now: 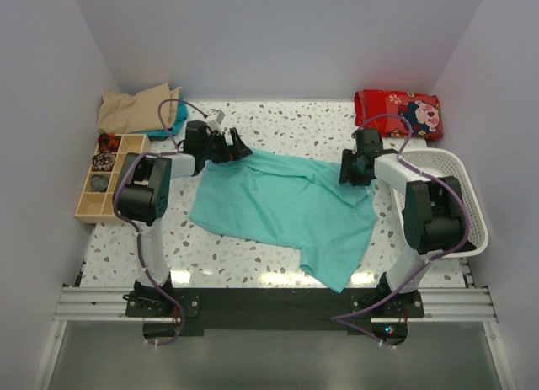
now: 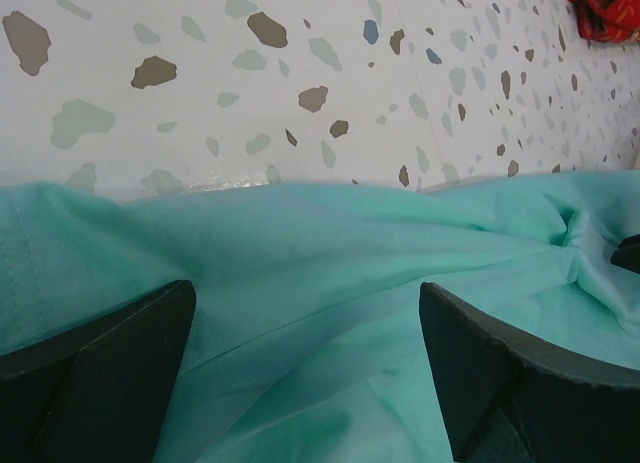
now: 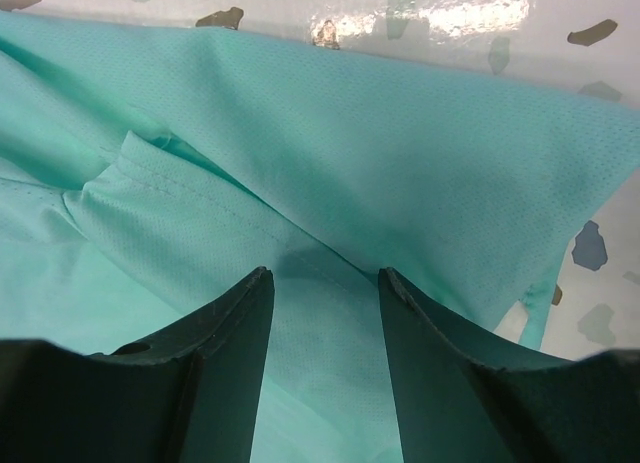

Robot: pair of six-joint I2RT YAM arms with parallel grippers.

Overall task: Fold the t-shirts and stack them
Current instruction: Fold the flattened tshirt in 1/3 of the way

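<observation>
- Now we see the teal-green tee (image 1: 282,209) lying unfolded and rumpled on the speckled table (image 1: 286,120), between the two arms.
- Our left gripper (image 2: 305,308) stands wide open just over the tee's far left edge, holding nothing.
- Our right gripper (image 3: 325,283) is parted above the tee's far right corner, with cloth showing in the gap, unpinched.
- A tan tee (image 1: 135,110) lies folded at the back left.

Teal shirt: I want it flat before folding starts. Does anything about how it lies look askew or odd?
Yes. The teal shirt lies skewed on the table, one corner trailing toward the near edge, and the cloth is creased and bunched by the right gripper. No tear or stain shows.
</observation>
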